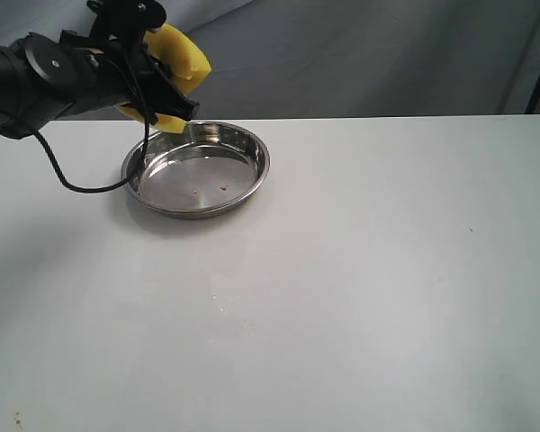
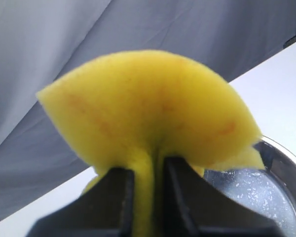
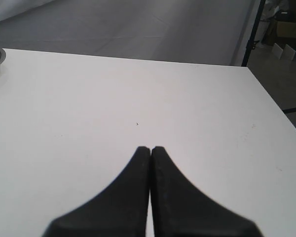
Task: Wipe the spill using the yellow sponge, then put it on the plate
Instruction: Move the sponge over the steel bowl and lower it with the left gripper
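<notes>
My left gripper (image 1: 166, 85) is shut on the yellow sponge (image 1: 182, 56), squeezing its middle so the foam fans out above the black fingers (image 2: 113, 197). It hangs in the air over the far left rim of the plate (image 1: 252, 175), a shiny round steel dish with a few brown specks inside. In the left wrist view the yellow sponge (image 2: 148, 113) fills the frame and the plate (image 2: 286, 173) shows just beyond it. The spill is not visible on the white table. My right gripper (image 3: 151, 148) is shut on nothing, above bare table; the exterior view does not show it.
A black cable (image 1: 90, 180) loops from the left arm down beside the plate. A faint wet smear (image 1: 227, 304) marks the table in front of the plate. A grey backdrop stands behind the table. The table's right edge (image 3: 266, 98) shows in the right wrist view.
</notes>
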`<state>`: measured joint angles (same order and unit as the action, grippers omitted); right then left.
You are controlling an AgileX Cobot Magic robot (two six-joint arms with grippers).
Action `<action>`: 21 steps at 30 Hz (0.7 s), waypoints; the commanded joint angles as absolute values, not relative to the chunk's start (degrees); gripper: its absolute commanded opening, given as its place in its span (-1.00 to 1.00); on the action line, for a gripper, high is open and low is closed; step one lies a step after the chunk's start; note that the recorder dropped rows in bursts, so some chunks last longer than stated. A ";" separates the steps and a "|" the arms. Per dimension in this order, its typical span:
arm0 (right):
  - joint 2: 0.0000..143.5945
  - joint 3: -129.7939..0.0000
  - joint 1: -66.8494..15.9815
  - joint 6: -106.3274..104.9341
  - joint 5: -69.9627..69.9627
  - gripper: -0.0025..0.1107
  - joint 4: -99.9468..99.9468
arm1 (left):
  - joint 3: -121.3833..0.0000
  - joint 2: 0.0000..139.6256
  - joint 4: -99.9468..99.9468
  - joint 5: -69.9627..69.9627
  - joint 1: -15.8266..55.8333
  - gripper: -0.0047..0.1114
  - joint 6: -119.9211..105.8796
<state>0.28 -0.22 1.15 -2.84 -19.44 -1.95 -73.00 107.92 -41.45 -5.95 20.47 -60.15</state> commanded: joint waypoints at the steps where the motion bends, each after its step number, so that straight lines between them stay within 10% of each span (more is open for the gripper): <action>1: 0.00 0.00 1.07 -2.57 -19.23 -0.96 -2.33 | -75.76 108.76 -41.29 -1.76 20.65 -0.92 -60.05; 21: 0.00 0.00 1.07 -2.57 -19.23 -0.96 -2.33 | -84.67 121.34 -41.29 8.61 20.65 -0.92 -60.42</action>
